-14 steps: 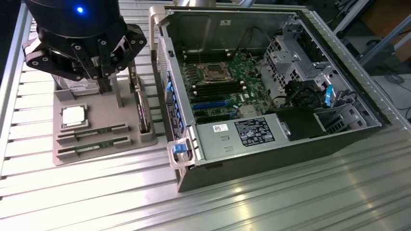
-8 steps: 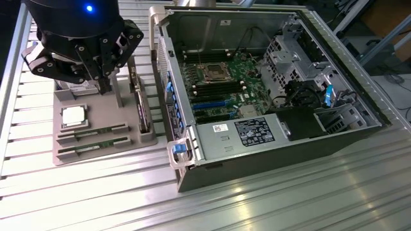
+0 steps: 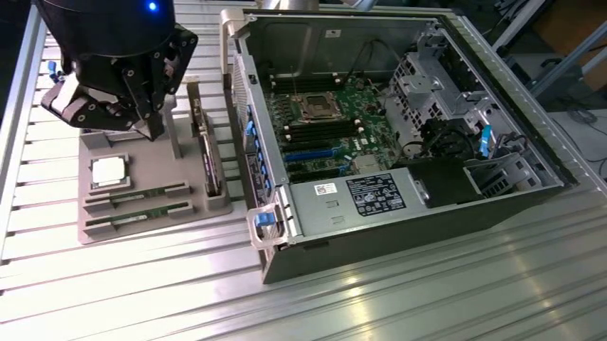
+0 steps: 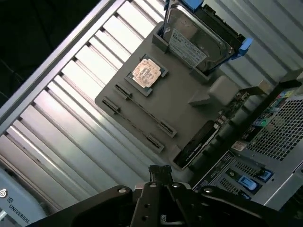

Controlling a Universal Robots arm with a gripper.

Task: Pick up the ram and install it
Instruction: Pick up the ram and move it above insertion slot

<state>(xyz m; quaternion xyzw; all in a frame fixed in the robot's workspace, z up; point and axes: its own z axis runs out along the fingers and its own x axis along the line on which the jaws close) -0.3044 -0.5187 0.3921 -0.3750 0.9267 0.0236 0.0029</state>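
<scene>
Exterior view: black gripper (image 3: 150,129), jaws together and empty, hangs over grey plastic tray (image 3: 156,167), far end; long green ram stick (image 3: 135,198) lies at near end, axis crosswise.

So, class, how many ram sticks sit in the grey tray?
2. One ram stick sits in the slot beside the processor chip; the second ram stick in the next slot, at the tray edge.
</scene>
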